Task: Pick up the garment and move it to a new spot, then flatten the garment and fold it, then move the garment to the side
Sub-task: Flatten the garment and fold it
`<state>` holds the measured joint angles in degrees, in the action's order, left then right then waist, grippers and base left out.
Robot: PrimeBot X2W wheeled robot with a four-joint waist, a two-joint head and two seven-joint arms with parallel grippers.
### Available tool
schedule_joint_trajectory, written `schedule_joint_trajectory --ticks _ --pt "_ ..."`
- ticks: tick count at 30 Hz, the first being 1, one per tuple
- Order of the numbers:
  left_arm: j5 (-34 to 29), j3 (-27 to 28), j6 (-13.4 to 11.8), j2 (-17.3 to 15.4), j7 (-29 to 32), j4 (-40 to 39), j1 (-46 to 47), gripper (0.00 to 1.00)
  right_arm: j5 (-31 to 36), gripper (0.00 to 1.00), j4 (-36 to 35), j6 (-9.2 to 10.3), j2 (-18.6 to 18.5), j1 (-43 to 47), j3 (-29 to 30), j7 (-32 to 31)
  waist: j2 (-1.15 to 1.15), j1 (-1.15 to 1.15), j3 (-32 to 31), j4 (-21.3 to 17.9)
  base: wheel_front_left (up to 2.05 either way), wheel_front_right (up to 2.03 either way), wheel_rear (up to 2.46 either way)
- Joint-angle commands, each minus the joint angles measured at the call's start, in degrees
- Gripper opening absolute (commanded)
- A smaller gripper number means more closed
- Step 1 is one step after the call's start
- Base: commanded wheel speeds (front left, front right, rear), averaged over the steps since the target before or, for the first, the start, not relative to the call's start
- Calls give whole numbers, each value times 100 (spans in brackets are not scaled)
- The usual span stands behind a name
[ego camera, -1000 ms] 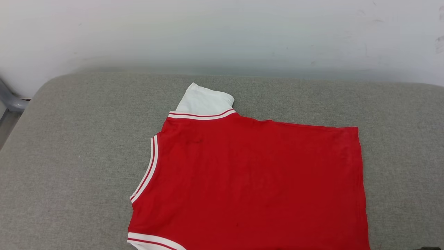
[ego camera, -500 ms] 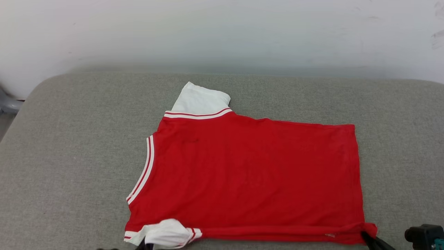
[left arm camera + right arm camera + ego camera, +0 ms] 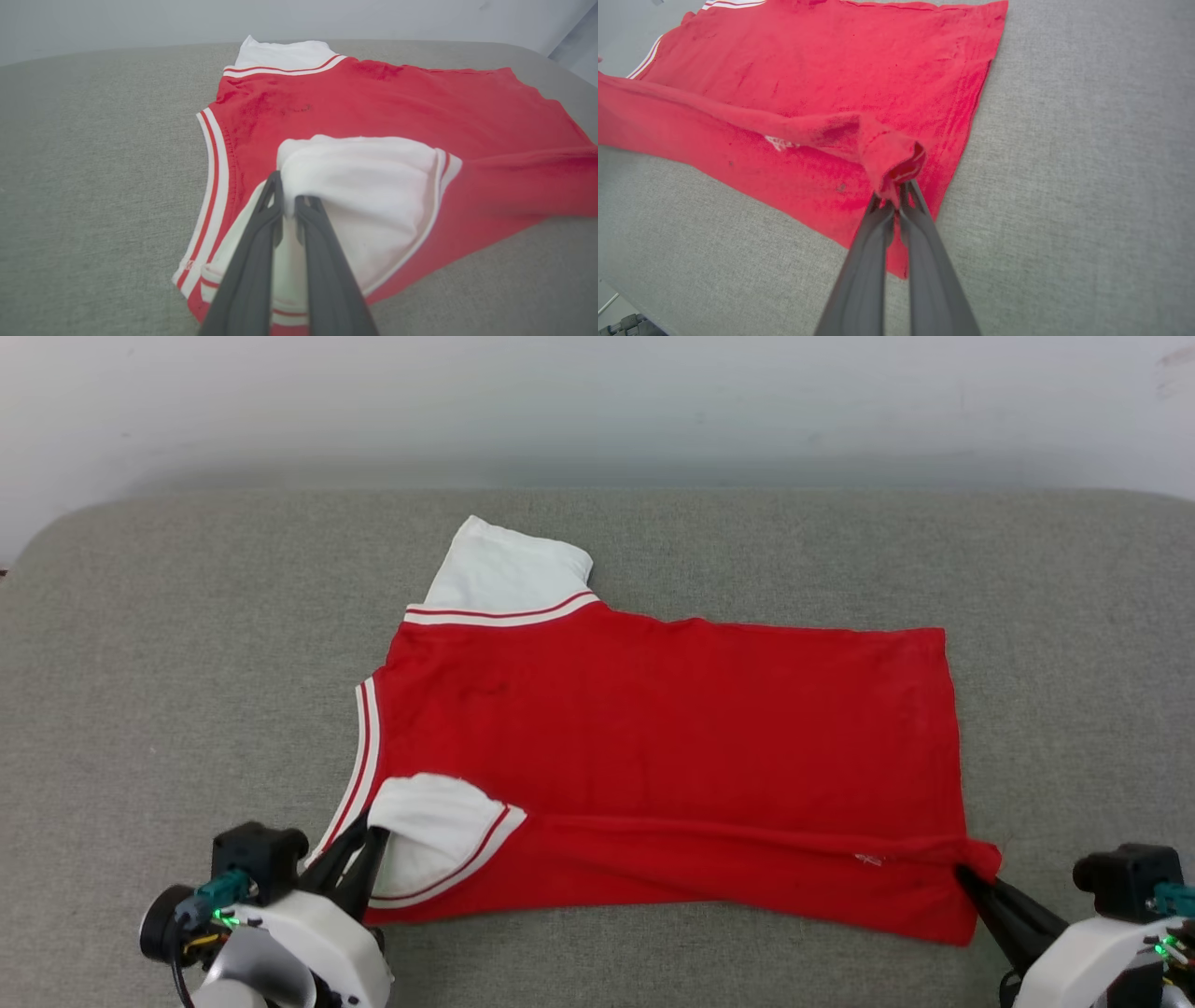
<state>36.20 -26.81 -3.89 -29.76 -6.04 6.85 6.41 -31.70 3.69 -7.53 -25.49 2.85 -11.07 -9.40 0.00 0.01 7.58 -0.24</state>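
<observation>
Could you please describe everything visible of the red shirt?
The shirt is soft red knit with white short sleeves and red-and-white striped trim. It lies mostly flat on the grey cushion, neck toward the robot's left, plain side up. The far sleeve lies flat; the near sleeve is turned over onto the body. The left gripper is shut on that sleeve, the right gripper on the near hem corner, with a raised fold between them.
</observation>
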Motion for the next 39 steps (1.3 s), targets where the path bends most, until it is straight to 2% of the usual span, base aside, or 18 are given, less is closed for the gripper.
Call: schedule_joint_trajectory --ticks 1,7,12,21,30,31,32,33,39 --pt "-34 0 38 -16 42 31 135 0 -3 0 22 9 -46 -138 -27 -19 0 -1 114 -44 0 0 0" --pt "-83 -93 298 -8 339 529 943 0 -39 0 230 9 -145 -683 -235 -153 0 -1 469 -106 0 0 0" --pt "-111 -147 473 85 342 1104 1420 0 -40 0 490 9 -237 -1173 -481 -180 0 -1 694 -155 0 0 0" --pt "-95 -300 725 288 235 2126 1802 0 -99 0 1214 9 -266 -2002 -1049 -268 0 -1 921 -178 0 0 0" --pt "-63 -488 926 529 -23 2971 1964 0 -227 0 1789 10 -228 -2188 -1371 -172 0 -1 817 -108 0 0 0" --pt "-66 -495 930 546 -55 3030 1977 0 -261 12 1807 9 -219 -2168 -1377 -156 0 -1 779 -95 0 0 0" --pt "-58 -517 947 557 -61 3079 1985 40 -274 64 1801 9 -221 -2146 -1376 -119 0 -1 737 -77 0 0 0" --pt "-87 -531 958 544 -102 3102 2013 100 -278 100 1774 9 -224 -2127 -1355 -47 0 -1 695 -58 0 0 0" --pt "-55 -494 988 357 -114 2899 2107 100 -329 100 1453 8 -296 -1823 -1138 159 0 -1 365 100 0 0 0"
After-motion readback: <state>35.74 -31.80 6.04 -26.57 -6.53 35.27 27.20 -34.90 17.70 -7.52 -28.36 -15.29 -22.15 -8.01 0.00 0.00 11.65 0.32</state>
